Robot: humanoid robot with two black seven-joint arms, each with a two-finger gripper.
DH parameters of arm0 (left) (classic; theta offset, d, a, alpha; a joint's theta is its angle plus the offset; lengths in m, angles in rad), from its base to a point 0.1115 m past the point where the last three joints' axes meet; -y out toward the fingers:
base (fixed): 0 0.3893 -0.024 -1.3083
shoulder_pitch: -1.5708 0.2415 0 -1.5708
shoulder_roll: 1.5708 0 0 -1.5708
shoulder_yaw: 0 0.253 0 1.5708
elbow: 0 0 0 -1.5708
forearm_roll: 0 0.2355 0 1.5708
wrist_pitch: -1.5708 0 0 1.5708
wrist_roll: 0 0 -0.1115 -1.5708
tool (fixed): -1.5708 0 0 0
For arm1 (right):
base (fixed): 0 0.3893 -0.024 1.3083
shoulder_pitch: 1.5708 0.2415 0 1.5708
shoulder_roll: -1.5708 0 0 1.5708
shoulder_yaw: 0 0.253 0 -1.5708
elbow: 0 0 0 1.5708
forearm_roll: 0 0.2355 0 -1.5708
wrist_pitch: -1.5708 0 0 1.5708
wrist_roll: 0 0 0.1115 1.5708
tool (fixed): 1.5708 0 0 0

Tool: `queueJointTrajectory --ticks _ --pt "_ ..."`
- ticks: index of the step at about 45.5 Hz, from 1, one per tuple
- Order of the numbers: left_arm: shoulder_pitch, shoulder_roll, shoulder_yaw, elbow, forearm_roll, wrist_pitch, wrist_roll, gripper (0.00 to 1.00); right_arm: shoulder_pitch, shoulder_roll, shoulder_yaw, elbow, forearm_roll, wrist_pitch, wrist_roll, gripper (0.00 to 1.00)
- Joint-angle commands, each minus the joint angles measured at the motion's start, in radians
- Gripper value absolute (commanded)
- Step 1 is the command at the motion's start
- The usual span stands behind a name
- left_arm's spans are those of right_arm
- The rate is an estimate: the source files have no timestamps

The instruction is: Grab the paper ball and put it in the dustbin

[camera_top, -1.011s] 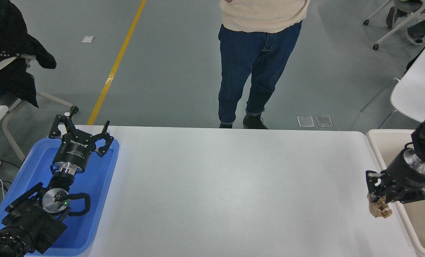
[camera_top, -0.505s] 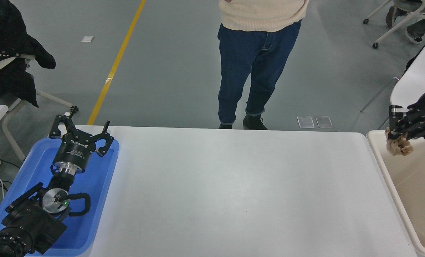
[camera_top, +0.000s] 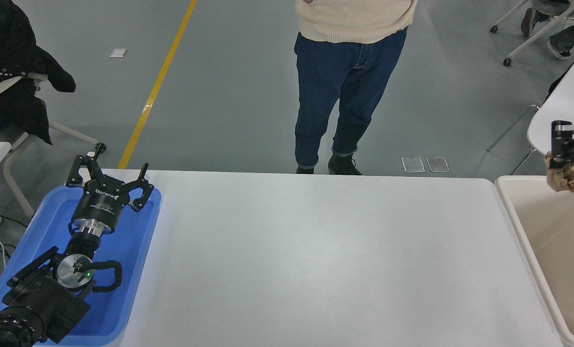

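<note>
Paper ball point(camera_top: 565, 177), a small crumpled wad of tan-brown paper, hangs in the air at the right edge of the picture, above the far end of the dustbin point(camera_top: 523, 226), a large cream-beige rectangular plastic bin with a rounded rim that stands just beside the right end of the white desk point(camera_top: 325, 255). The right gripper point(camera_top: 562, 153), black, comes in from the right edge; its jaws are closed on the top of the paper ball, and the ball touches neither the bin nor the desk. Only the tip of this gripper is in view.

The left gripper point(camera_top: 108, 179) is parked at the lower left, over a shallow blue plastic tray point(camera_top: 137, 270) on the left end of the desk. Its jaws are spread apart and hold nothing.

Behind the far side of the desk stands a person point(camera_top: 345, 86) in dark blue jeans and a cream sweater.
</note>
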Motion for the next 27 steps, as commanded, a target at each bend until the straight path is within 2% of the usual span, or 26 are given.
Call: queueJointTrajectory --ticks 1,12,27 --pt "0.0 0.0 0.0 0.0 0.0 0.0 0.0 1.0 -0.093 -0.144 -0.04 -0.144 -0.011 0.0 0.0 0.0" --pt "0.0 0.0 0.0 0.0 0.0 0.0 0.0 1.0 -0.513 -0.168 0.07 -0.526 0.011 0.0 0.001 0.0" --pt "0.0 0.0 0.0 0.0 0.0 0.0 0.0 1.0 -1.121 -0.145 0.641 -0.976 0.011 0.0 0.001 0.0"
